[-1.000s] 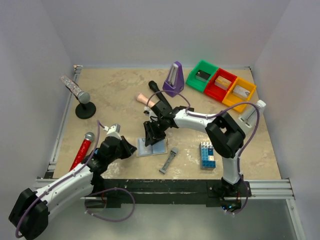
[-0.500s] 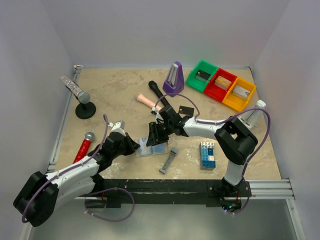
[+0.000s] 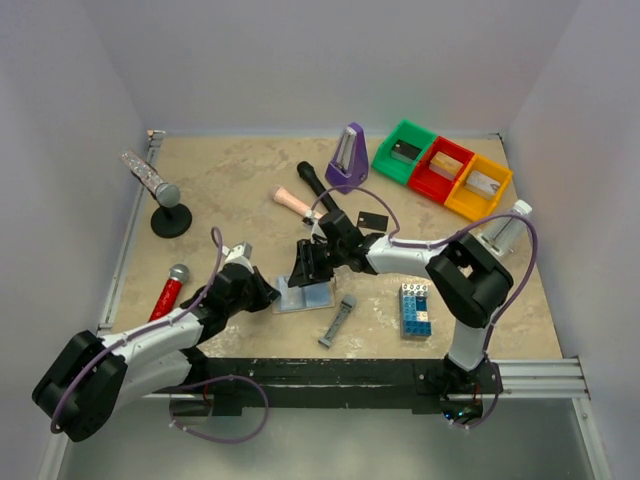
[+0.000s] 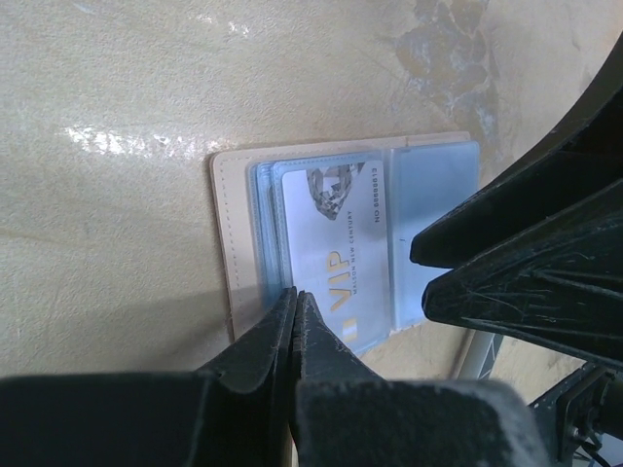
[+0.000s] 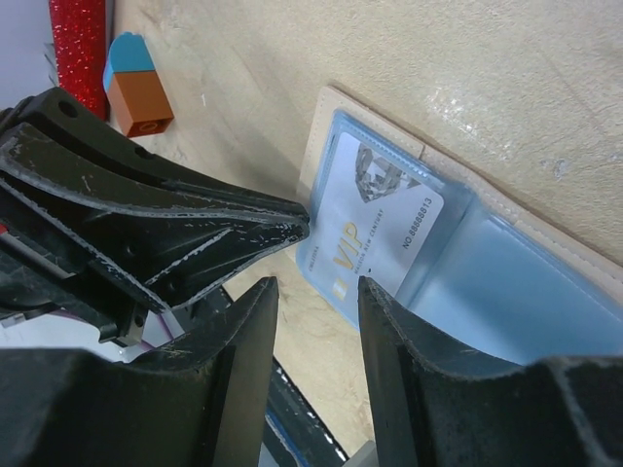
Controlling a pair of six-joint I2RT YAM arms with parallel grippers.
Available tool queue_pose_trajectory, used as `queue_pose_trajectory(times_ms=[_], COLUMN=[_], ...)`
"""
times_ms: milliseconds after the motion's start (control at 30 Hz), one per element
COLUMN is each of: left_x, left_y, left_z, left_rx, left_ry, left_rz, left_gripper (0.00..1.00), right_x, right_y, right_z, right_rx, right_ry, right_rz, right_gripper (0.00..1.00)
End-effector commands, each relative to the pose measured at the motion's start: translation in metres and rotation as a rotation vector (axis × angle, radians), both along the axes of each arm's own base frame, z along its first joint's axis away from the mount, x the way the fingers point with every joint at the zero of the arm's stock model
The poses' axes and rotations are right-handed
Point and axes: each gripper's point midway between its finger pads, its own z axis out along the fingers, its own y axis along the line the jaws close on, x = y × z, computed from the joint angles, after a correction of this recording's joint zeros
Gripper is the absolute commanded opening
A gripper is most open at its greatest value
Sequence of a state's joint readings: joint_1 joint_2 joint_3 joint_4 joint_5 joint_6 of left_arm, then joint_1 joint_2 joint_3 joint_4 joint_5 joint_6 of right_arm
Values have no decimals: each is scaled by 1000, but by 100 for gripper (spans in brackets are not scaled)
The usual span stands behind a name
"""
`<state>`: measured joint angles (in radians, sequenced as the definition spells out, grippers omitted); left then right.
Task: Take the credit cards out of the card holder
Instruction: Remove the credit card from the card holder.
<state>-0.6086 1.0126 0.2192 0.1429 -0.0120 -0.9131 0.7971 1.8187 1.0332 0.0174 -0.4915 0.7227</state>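
Card holder point(image 3: 303, 295): open flat on tabletop point(image 3: 220, 200), VIP card point(image 4: 336, 248) in pocket. Left pincer point(image 4: 295, 295): closed, tips at holder edge. Right pincer point(image 5: 316, 284): parted, just over holder.

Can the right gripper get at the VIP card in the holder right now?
Probably yes: the right gripper hangs open beside the card, which shows face up in the open holder. The left gripper is only at the holder's edge.

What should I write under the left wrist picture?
Shut left gripper at the edge of the open card holder, VIP card showing inside.
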Motion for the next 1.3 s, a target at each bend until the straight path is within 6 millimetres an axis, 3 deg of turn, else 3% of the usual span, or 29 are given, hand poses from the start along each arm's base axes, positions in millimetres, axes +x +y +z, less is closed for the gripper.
queue_pose_trajectory(times_ms=[0,300,733,1267], left_x=[12,8,4,-1], left_y=[-5,3,7,10], left_z=[13,1,-10,-20], left_rx=[-17,14,29,38], left_ry=[-53,-21,6,29], left_rz=[1,25,35,43], left_gripper=[0,0,0,0], right_x=[1,4,4,-2], right_y=[3,-5,-7,9], right_z=[-4,-19,-19,5], right_rx=[22,-9,0,180], right_ry=[22,49,61,64], right_rz=[2,-24,-19,30], right_gripper=[43,44,44,43])
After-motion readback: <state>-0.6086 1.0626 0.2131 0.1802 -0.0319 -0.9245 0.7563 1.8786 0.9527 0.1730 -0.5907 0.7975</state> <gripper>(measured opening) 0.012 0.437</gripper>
